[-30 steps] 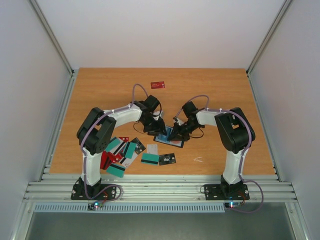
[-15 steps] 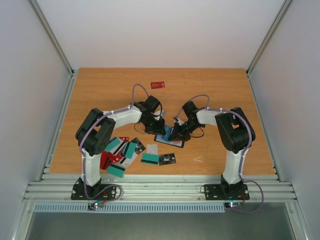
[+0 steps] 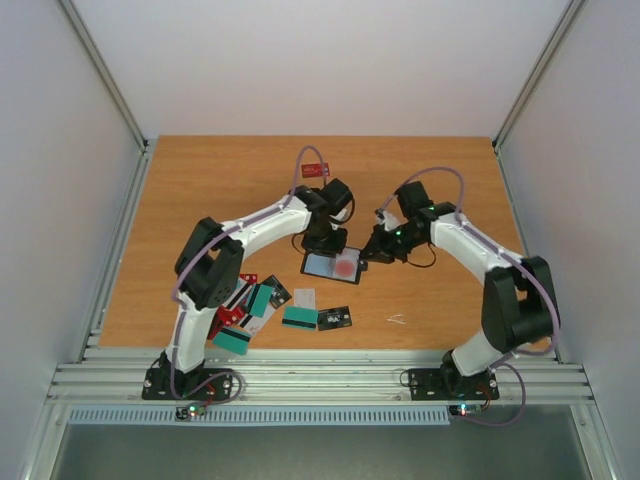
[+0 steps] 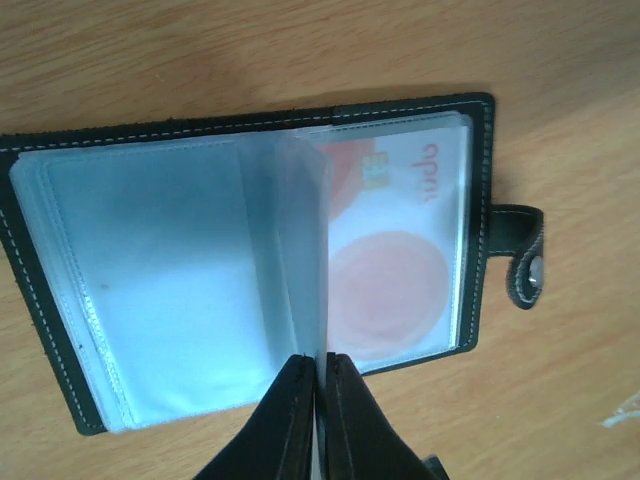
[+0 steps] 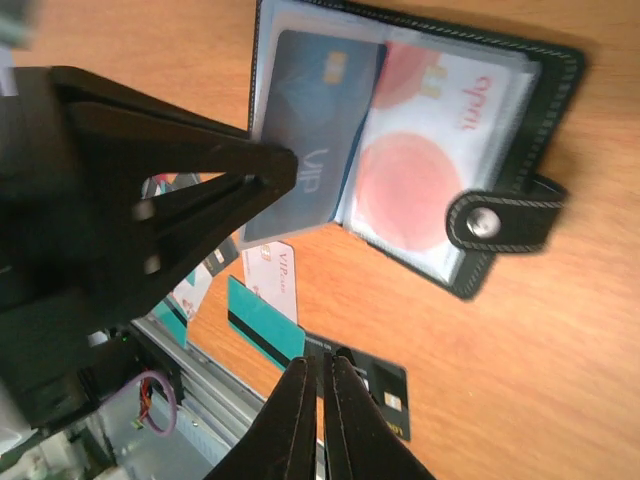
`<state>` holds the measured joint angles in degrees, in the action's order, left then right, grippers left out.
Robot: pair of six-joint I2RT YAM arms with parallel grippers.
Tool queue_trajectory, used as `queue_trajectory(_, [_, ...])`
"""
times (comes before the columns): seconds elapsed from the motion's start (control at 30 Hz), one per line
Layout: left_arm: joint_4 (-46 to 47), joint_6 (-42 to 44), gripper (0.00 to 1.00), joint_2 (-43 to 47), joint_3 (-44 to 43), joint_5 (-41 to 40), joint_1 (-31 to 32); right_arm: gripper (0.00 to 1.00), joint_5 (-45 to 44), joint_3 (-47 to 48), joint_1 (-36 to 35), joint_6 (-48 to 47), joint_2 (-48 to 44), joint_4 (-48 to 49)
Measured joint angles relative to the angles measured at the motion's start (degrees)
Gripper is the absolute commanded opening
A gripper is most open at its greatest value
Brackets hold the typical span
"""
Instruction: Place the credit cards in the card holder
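The black card holder (image 3: pixel 318 266) lies open on the table, with a white card bearing a red disc (image 4: pixel 395 285) in its right sleeve. My left gripper (image 4: pixel 320 365) is shut on one clear sleeve page (image 4: pixel 300 235) and holds it upright; in the top view the left gripper (image 3: pixel 322 245) is right over the holder. In the right wrist view that page shows a grey-blue VIP card (image 5: pixel 310 130). My right gripper (image 5: pixel 325 365) is shut and empty, just right of the holder in the top view (image 3: pixel 369 257). Loose cards (image 3: pixel 245 305) lie near the left arm.
A teal striped card (image 3: pixel 299 318), a black card (image 3: pixel 334 317) and a white card (image 3: pixel 304 298) lie in front of the holder. A red card (image 3: pixel 315 169) lies at the back. A small white scrap (image 3: pixel 397 320) lies at the front right. The holder's snap strap (image 4: pixel 522 262) sticks out.
Both grippers have moved farther from the bases. The right gripper has drawn back to the right off the holder, which now shows open with the white and red card in it.
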<state>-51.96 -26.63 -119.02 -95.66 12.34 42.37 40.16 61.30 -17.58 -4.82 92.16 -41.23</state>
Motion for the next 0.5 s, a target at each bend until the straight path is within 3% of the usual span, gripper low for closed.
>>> queue_trajectory(0.33, [-16.63,-1.36,0.12,-12.52,-18.1,-17.31,7.17,0.1,-6.91,-6.38,3.76,-0.22,-19.1,-10.88])
queue_trajectory(0.5, [-21.64,-5.33,0.2,-14.97,-20.94,-23.47,9.6,0.12,-7.41,-8.26,3.78,0.26,-26.73,-15.72])
